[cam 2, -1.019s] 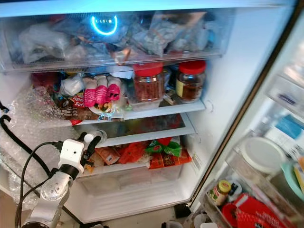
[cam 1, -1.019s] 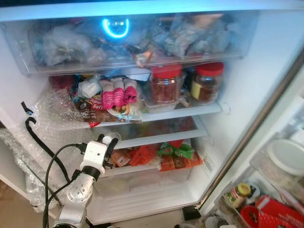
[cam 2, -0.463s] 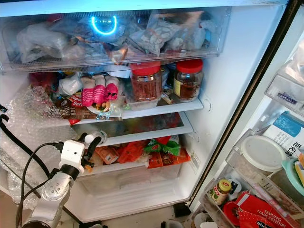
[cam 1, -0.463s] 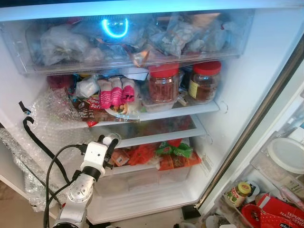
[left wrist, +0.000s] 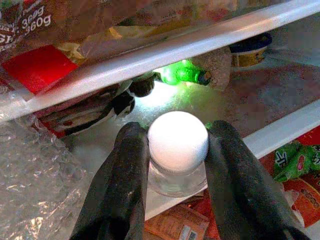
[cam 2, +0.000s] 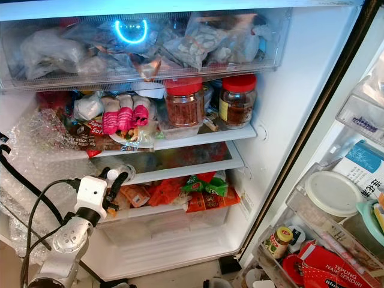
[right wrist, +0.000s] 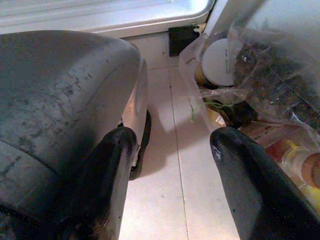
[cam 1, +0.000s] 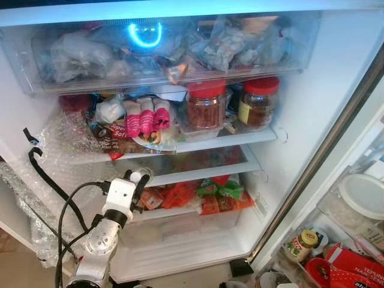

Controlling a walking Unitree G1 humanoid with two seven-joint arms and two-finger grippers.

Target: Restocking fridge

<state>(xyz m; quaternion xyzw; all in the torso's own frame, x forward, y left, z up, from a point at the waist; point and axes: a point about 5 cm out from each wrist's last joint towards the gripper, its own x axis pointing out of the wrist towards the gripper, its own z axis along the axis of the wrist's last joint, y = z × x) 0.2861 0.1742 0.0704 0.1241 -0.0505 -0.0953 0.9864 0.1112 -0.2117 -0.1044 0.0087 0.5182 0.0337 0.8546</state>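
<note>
left end effector (left wrist: 175,165) gripping a white-capped jar (left wrist: 177,150) | at the fridge's middle shelf (cam 1: 204,174) edge | right end effector (right wrist: 175,165) hanging wide open

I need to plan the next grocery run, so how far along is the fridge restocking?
Done: the upper shelf holds two red-lidded jars, and the top drawer is packed. In hand: the left gripper clamps a small white-capped jar at the middle shelf edge, not yet released. Left: setting it down. The right gripper hangs open near the floor.
</note>
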